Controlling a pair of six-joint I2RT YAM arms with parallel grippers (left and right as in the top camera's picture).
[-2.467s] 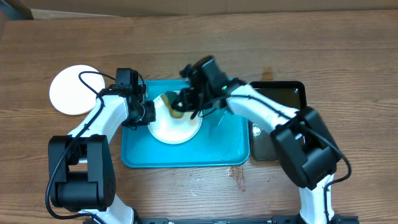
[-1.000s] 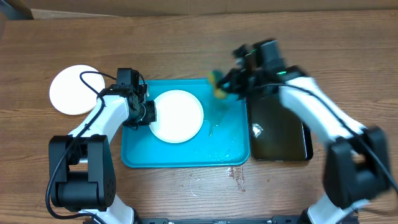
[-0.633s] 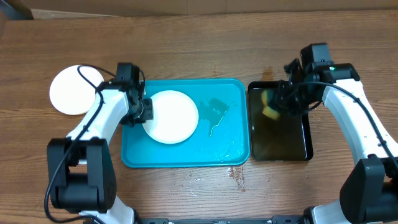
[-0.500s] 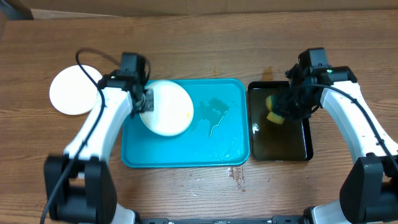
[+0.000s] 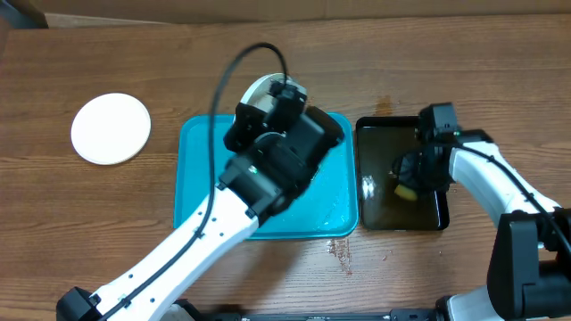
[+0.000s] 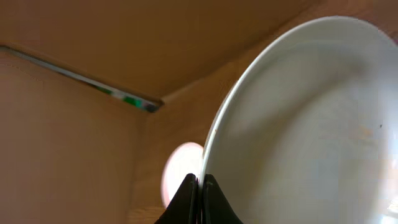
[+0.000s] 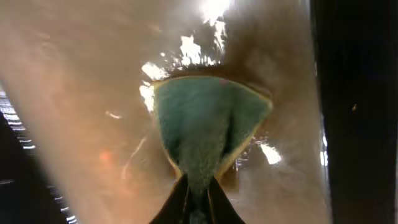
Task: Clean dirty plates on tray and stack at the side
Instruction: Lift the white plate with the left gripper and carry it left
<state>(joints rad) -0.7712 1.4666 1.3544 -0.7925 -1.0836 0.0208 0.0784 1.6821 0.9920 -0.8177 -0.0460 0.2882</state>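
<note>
Left gripper (image 6: 200, 185) is pinched narrow on the rim of a white plate (image 6: 298, 124), holding it tilted on edge, high above the table (image 5: 89, 232). From overhead only a sliver of that plate shows at the far edge of the tray (image 5: 332, 201). The left arm (image 5: 268, 169) sits close to the camera and blocks most of the turquoise tray, so what lies on its middle cannot be seen.

The table is brown wood grain, with a strip of cardboard (image 5: 268, 9) along its far edge. Small dark marks (image 5: 339, 250) sit on the wood just off the tray's near right corner.

A second plate (image 5: 111, 128), plain white, lies flat on the wood well to the left of the tray. It shows as a pale blurred disc beyond the held plate's rim in the left wrist view.

Just beside the tray on the right stands a black tray (image 5: 419, 214) holding brownish liquid that glints with reflections. The right gripper (image 7: 198, 186) is down in it, closed on a sponge (image 7: 208, 118), green with a yellow edge, which is folded between the fingers.
</note>
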